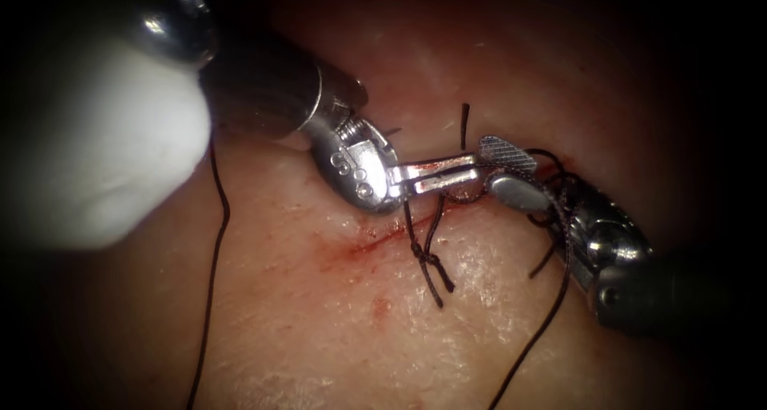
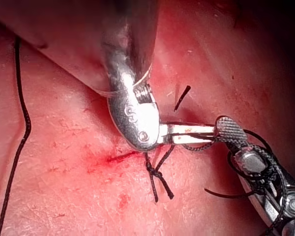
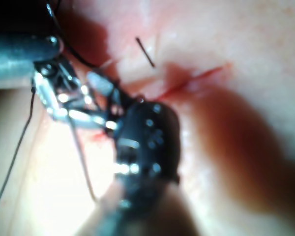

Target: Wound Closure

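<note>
The cut (image 1: pixel 375 238) runs across the tissue (image 1: pixel 335 330), with red fluid along it. A tied stitch with a knot (image 1: pixel 423 256) and two short tails sits on it, and the same knot (image 2: pixel 155 172) shows in the left wrist view. My left tool (image 1: pixel 471 170) reaches in from the upper left, its jaws shut on a strand of thread just above the cut. My right tool (image 1: pixel 487 166) comes from the lower right with its jaws open around the left tool's tip. Several turns of thread (image 1: pixel 563 206) wrap around the right tool.
A long thread (image 1: pixel 216 258) trails down the tissue left of the cut. Another strand (image 1: pixel 543 330) hangs from the right tool toward the lower edge. A short cut end of thread (image 1: pixel 465 124) stands up just above the two tools' tips.
</note>
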Robot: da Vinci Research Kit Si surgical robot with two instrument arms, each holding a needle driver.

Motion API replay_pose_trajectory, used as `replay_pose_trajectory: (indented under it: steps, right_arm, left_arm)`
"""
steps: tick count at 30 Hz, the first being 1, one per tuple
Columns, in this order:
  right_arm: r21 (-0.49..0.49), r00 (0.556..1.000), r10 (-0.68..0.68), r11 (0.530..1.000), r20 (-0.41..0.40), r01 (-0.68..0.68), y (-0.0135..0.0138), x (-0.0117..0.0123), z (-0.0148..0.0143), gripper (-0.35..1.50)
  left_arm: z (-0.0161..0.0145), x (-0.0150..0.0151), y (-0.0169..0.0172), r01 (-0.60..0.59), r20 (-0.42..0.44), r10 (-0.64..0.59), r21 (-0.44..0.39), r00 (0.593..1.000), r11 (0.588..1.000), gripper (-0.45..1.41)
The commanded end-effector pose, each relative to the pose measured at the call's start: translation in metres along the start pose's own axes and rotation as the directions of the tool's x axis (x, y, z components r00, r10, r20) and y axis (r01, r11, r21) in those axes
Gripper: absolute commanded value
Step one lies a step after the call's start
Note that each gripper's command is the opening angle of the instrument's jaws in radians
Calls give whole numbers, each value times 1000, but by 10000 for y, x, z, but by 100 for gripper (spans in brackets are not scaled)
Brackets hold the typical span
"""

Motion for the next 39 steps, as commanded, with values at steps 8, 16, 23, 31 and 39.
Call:
replay_pose_trajectory:
  steps: [8, 16, 23, 31, 39]
  right_arm:
    - [7, 1000, -15, 1000, 13, 15, 1, -12, 0, 120]
    - [6, 999, -23, 1000, 28, 23, 1, -13, 0, 118]
    - [-37, 996, -61, 997, 65, 64, 4, -12, 0, 116]
    - [-159, 988, -122, 978, 97, 137, 11, -5, 6, 113]
    - [-310, 956, -227, 909, 188, 277, 20, -5, 11, 113]
  left_arm:
    - [-4, 8, 20, 6, -6, -6, 0, 1000, 1000, -45]
    - [1, 15, 30, 10, -9, -10, -4, 1000, 1000, -45]
    - [4, 24, 41, 3, -49, -4, -4, 999, 1000, -45]
    - [13, 25, 47, 14, -23, -14, -17, 1000, 1000, -45]
    - [19, 31, 56, 27, -6, -27, -31, 1000, 999, -45]
